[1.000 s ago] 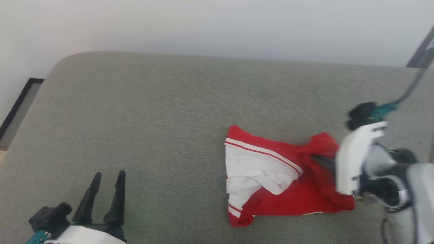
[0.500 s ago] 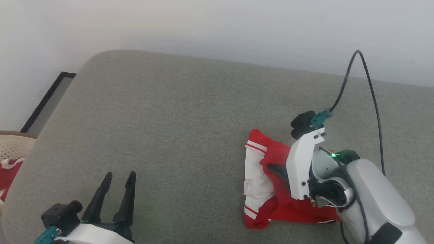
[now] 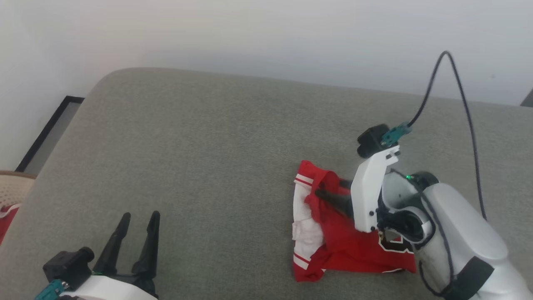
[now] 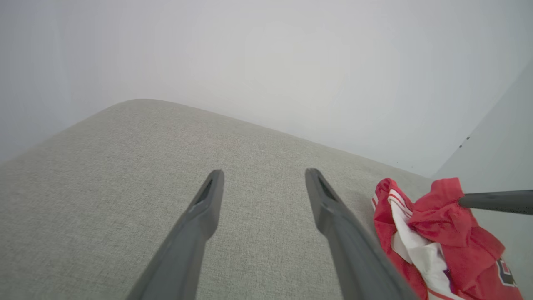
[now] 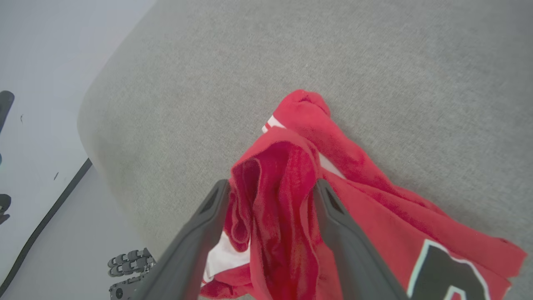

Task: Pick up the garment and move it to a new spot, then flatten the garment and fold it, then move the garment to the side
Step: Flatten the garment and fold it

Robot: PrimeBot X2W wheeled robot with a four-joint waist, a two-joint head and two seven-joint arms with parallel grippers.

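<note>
1. Nearest, well left of the garment [image 3: 349, 250], the left gripper [image 3: 140, 213] hovers over the grey cushion [image 3: 208, 146], its claw spread and holding nothing.
2. The garment lies crumpled on the cushion, red with a white sleeve showing.
3. The right gripper [image 5: 270, 183] is over the garment, its fingers spread with a raised red fold between them.
4. Beyond the garment is a pale wall [image 3: 250, 33].

A broad grey fabric cushion [image 3: 187, 137] with a rounded corner sits below a plain pale wall [image 3: 250, 29]; a dark-framed panel [image 3: 48, 129] shows low on the left.
</note>
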